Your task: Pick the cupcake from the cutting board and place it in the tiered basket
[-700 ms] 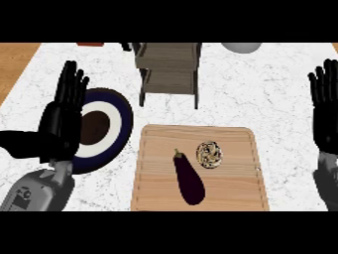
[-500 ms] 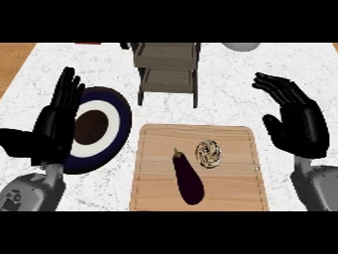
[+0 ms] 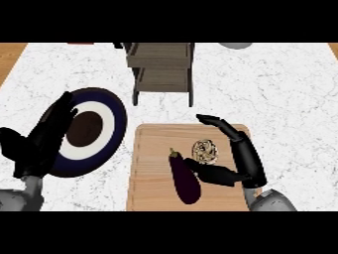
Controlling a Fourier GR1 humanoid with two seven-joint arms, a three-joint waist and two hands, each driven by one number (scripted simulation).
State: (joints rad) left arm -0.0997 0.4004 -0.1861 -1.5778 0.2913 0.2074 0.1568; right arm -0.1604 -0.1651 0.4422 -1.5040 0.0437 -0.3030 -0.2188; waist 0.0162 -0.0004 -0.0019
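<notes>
Cupcake (image 3: pixel 205 151) is sitting on the cutting board (image 3: pixel 151 149), just left of the right hand (image 3: pixel 246 159), in the gap between that hand's fingers and thumb. The right hand is hovering over the board's right side with its fingers (image 3: pixel 226 131) close together and only gently bent, arching past the far side of the cupcake, while the thumb is lying on its near side. Nothing is being clamped, and I cannot tell whether any finger is touching the cupcake. A dark purple eggplant (image 3: pixel 185 179) is lying lengthwise on the board just left of the thumb. The tiered basket (image 3: pixel 162 69) is standing off the board, well beyond the fingertips. The left hand (image 3: pixel 43 141) is resting open, fingers straight, over the near-left part of a dark blue and white plate (image 3: pixel 107 130), well apart from the right hand.
</notes>
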